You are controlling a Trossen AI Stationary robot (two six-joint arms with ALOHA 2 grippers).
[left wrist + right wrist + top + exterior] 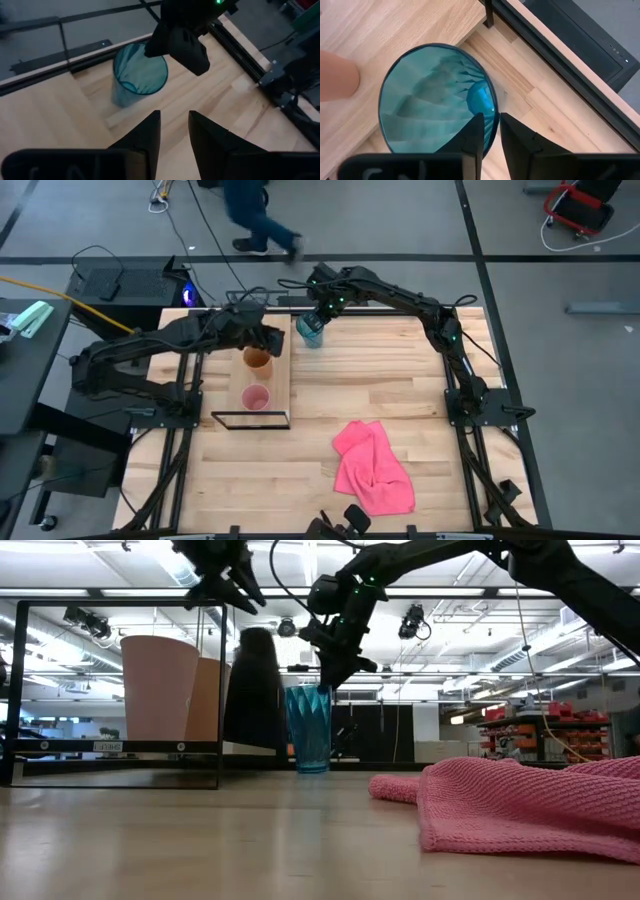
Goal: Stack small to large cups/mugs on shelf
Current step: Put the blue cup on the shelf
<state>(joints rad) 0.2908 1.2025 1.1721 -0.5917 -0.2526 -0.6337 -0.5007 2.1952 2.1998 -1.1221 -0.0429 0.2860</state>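
Note:
The teal tumbler [311,331] stands upright on the table just right of the shelf [282,385], on its base [311,766]. My right gripper [321,315] is down on its rim and slightly open around it. The orange cup [258,360] and the pink cup [256,397] stand on the shelf's plank, the orange one farther back. My left gripper [272,340] hovers open and empty above the shelf's far end, beside the orange cup. Its fingers [150,132] point toward the tumbler [137,75]. My right gripper has the tumbler's wall at the rim [493,116] between its two fingers, one finger [474,134] inside the tumbler and one outside. The fingers come from above, pointing down. The tumbler stands upright with its base on the table.
A crumpled pink cloth [372,467] lies on the near right part of the table. The shelf's thin black frame [218,690] rises in front of the two cups. A person's legs [255,215] show on the floor beyond the far edge.

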